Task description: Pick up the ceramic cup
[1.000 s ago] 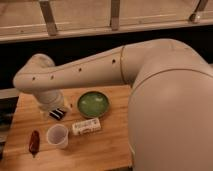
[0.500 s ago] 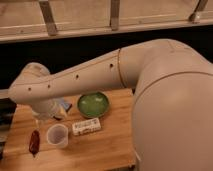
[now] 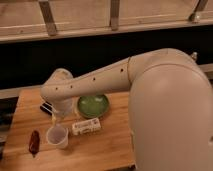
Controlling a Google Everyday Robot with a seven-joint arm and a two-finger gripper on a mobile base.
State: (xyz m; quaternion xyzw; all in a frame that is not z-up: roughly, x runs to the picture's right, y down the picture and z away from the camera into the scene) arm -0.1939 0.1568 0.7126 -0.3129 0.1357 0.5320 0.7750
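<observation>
The ceramic cup (image 3: 57, 136) is a small plain white cup standing upright on the wooden table (image 3: 105, 150), left of a white box (image 3: 86, 126). My gripper (image 3: 61, 111) hangs from the white arm's wrist, just above and behind the cup, pointing down. A shallow green bowl (image 3: 93, 105) sits to the right of the gripper.
A dark red object (image 3: 34, 142) lies on the table left of the cup. A small dark item (image 3: 46, 107) lies behind the gripper. The arm's large white body (image 3: 170, 115) fills the right side. A dark railing and wall run behind the table.
The arm's wrist has come down to just above and behind the cup. The objects on the table have not moved.
</observation>
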